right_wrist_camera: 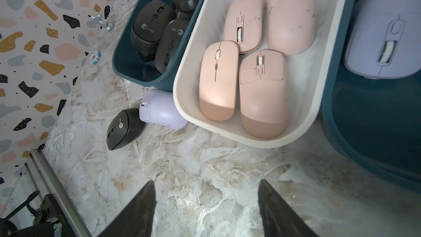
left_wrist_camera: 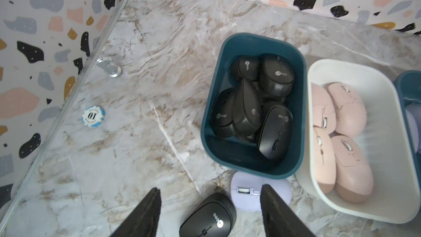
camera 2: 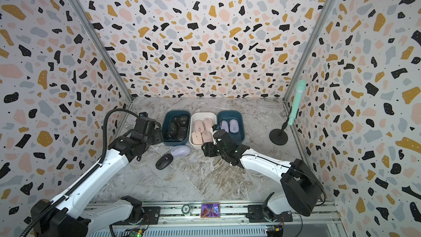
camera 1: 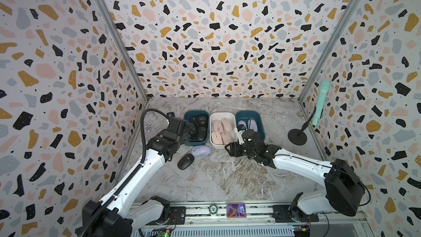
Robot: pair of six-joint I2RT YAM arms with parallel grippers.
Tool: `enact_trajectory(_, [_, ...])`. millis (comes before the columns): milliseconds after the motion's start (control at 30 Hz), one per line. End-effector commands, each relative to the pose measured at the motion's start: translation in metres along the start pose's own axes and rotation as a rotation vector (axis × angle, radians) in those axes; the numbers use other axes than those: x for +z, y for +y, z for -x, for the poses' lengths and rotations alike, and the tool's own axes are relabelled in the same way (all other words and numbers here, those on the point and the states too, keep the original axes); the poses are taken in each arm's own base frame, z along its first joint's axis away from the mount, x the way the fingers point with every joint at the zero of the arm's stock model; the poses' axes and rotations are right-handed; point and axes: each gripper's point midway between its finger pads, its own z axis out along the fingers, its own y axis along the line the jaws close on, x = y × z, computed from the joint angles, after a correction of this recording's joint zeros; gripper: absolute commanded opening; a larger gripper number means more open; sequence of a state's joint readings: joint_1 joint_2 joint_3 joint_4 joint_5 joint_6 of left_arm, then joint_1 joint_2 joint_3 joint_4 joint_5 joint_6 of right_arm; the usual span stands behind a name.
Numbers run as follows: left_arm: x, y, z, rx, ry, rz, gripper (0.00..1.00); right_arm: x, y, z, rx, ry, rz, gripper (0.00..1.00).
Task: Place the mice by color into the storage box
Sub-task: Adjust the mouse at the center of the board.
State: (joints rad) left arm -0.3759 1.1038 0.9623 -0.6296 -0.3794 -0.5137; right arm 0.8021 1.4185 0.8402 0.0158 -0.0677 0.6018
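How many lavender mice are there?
3. Two sit side by side in the teal bin right of the white bin: left one, right one. The third lies on the table beside a black mouse. The right arm covers part of that bin; more may be hidden.

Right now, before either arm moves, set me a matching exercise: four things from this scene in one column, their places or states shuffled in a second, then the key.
Column one
1. pink mice
2. lone black mouse
3. mint microphone
4. left hand

Column two
A. open, holding nothing
B. on a black stand
C. inside the white bin
D. on the marble table, beside the lavender mouse

Pairs: 1-C, 2-D, 3-B, 4-A
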Motion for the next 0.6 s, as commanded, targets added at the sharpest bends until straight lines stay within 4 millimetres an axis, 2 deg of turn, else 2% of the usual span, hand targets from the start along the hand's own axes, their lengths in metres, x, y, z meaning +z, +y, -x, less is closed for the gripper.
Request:
enact_trajectory(0, [-0.004,0.017,-0.017,-0.036,0.028,0.046,0.69,-0.006,0.013,0.014,-0.022,-0.026,0.045,0.71])
enact_trajectory(167, [0.005,0.028,-0.054,-0.05,0.112,0.072,0.69,-0.003,0.013,0.013,-0.027,-0.03,0.057,0.72])
enact_trajectory(333, [0.021,0.028,-0.081,-0.068,0.162,0.061,0.68,0.003,0.018,0.013,-0.024,-0.013,0.077,0.72])
enact_trajectory(467, [0.035,0.032,-0.095,-0.086,0.175,0.095,0.67,0.005,0.021,0.016,-0.035,-0.011,0.083,0.72])
enact_trajectory(567, [0.046,0.027,-0.102,-0.11,0.189,0.078,0.65,0.005,0.022,0.016,-0.036,-0.011,0.084,0.72])
